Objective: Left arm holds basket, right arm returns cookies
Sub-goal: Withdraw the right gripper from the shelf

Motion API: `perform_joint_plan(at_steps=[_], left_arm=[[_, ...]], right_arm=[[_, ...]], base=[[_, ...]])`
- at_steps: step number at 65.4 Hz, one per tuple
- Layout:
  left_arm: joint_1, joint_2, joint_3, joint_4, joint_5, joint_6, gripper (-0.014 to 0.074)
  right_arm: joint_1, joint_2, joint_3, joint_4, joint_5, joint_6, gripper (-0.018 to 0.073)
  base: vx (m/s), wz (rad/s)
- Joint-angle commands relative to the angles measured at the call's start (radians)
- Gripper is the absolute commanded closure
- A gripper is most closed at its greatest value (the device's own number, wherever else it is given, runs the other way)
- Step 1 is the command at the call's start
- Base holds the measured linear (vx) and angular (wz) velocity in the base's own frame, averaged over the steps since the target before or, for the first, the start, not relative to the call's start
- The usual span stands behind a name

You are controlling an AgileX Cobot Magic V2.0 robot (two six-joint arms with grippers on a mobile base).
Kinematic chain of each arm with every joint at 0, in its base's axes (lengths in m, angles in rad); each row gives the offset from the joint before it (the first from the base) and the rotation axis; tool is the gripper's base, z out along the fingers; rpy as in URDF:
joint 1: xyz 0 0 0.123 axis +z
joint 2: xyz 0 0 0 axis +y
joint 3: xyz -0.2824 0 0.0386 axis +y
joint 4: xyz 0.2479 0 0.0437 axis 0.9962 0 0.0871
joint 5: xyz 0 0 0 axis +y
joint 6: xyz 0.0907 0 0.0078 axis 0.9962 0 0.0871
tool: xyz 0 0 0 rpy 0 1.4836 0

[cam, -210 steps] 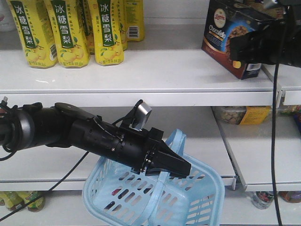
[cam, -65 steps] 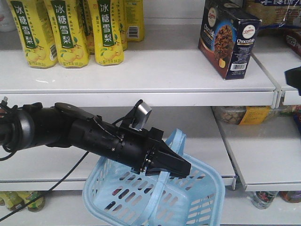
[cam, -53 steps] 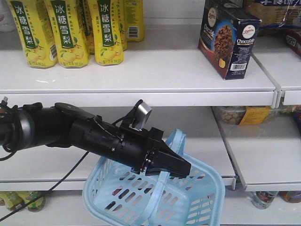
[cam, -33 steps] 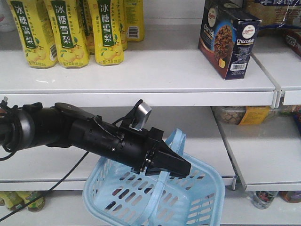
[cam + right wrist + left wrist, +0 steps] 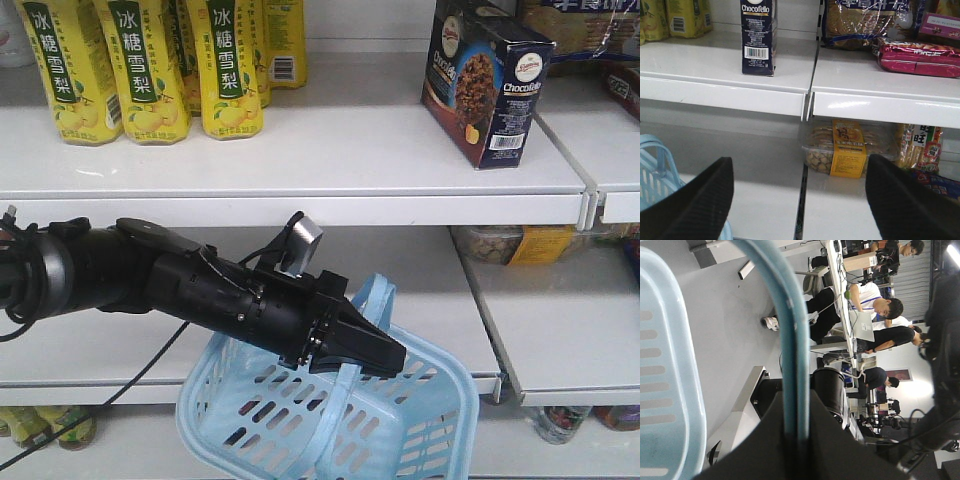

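The cookies carton (image 5: 487,82) is seen standing upright on the upper white shelf (image 5: 330,150), at about 1 o'clock in the front view, with its barcode side turned toward the shelf edge. It is touched by nothing. In the right wrist view the same carton (image 5: 758,36) is placed at 11 o'clock, its "Chocofello" lettering and white barcode facing the camera.

The right gripper (image 5: 800,200) is held apart from the carton, in front of and below the shelf; its two dark fingers (image 5: 700,205) are spread wide at the lower corners of that view, and nothing is held between them. The right arm is not shown in the front view.

The left arm (image 5: 150,275) is extended from 9 o'clock toward the centre of the front view, with the black camera block (image 5: 300,245) on its wrist. The left gripper (image 5: 385,358) is closed on the blue strap handle (image 5: 340,400) of the light blue basket (image 5: 400,430), which hangs tilted below it at 6 o'clock. In the left wrist view the handle (image 5: 790,340) is seen clamped between the dark jaws, with the basket's slotted wall (image 5: 665,380) at 9 o'clock.

Yellow drink bottles (image 5: 140,65) are lined up at 11 o'clock on the same shelf, well apart from the carton. Snack packets (image 5: 917,55) are laid on the neighbouring shelf section at 2 o'clock in the right wrist view.
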Motion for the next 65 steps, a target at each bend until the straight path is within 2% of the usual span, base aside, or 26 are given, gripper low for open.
perform_joint_plan(at_steps=[1, 12, 32, 46, 53, 59, 65], left_arm=[[0.029, -0.053, -0.048, -0.23, -0.106, 0.035, 0.0599], [0.029, -0.053, -0.048, -0.23, -0.106, 0.035, 0.0599], [0.029, -0.053, -0.048, -0.23, -0.106, 0.035, 0.0599], [0.029, -0.053, -0.048, -0.23, -0.106, 0.035, 0.0599], [0.029, -0.053, -0.048, -0.23, -0.106, 0.035, 0.0599], [0.029, -0.053, -0.048, -0.23, -0.106, 0.035, 0.0599], [0.029, -0.053, -0.048, -0.23, -0.106, 0.035, 0.0599]], right_arm=[[-0.004, -0.054, 0.04, 0.018, -0.144, -0.003, 0.0056], [-0.004, -0.098, 0.142, 0.059, -0.259, 0.008, 0.0056], [-0.004, -0.098, 0.314, 0.217, -0.437, 0.011, 0.0056], [-0.004, -0.098, 0.322, 0.21, -0.445, -0.032, 0.0076], [-0.004, -0.098, 0.322, 0.21, -0.44, -0.078, 0.015], [-0.004, -0.098, 0.322, 0.21, -0.439, -0.086, 0.0262], [-0.004, -0.098, 0.322, 0.216, -0.438, -0.086, 0.042]], base=[[0.0, 0.0], [0.0, 0.0], [0.0, 0.0], [0.0, 0.0], [0.0, 0.0], [0.0, 0.0], [0.0, 0.0]])
